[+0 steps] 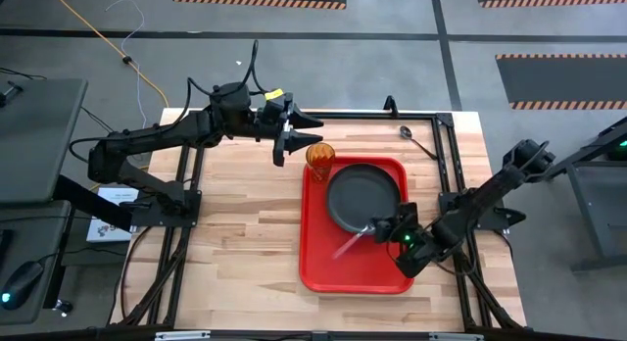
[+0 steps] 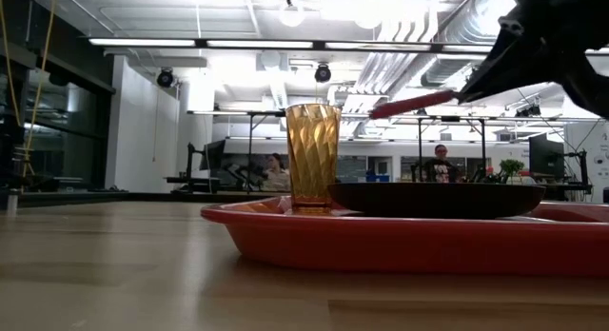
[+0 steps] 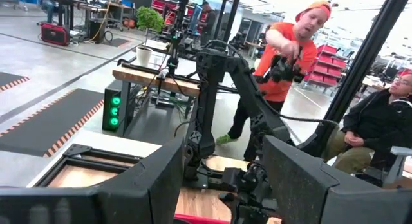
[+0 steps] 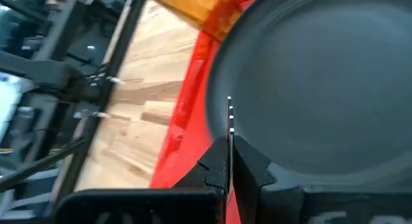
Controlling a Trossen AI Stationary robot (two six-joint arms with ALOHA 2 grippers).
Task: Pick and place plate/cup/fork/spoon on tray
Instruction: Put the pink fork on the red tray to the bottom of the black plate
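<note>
Counted: 1 tray [image 1: 318, 267], 1 plate [image 1: 364, 196], 1 cup [image 1: 319, 156], 1 fork [image 1: 351, 243], 1 spoon [image 1: 415, 140]. The red tray is seen on the wooden table [image 1: 235, 233], w/ the plate and the amber cup set in it; the cup is stood upright at the tray's far left corner, just beside the plate. The fork is pinched by the right tool [image 1: 380, 227], fingers pressed together on it, and is held tilted above the tray at the plate's near edge, pink handle pointing away from the tool. The spoon is left on the table beyond the tray, apart from it. The left tool [image 1: 296, 132] is held part open high above the table, nothing gripped. People are seen in the room behind.
</note>
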